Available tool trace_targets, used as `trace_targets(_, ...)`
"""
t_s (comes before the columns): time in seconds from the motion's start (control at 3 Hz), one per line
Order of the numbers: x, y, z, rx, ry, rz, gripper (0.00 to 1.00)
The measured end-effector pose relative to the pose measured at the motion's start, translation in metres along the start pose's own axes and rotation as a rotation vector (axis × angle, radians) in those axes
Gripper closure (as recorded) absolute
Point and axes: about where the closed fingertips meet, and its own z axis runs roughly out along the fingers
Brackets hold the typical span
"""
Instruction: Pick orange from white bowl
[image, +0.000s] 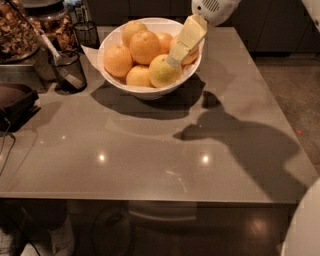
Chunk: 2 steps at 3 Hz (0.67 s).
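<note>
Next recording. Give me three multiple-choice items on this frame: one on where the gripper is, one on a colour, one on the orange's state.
1. Where is the gripper?
A) above the bowl, right side
B) far left of view
C) low at the near edge
2. What colour is the bowl?
A) black
B) blue
C) white
3. The large deep-coloured orange is:
A) lifted clear of the bowl
B) lying in the bowl
C) out of view
Answers: 1 A, it hangs by the right rim; 2 C, wall and rim are plain white; 3 B, it rests inside, apart from the gripper.
</note>
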Motion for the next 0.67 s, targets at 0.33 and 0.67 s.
trace_targets(0.33, -0.006, 0.001, 0.002, 0.0, -0.01, -0.008, 0.0)
trace_targets(0.67, -0.022, 0.0, 0.0, -0.007, -0.069, -0.016, 0.0)
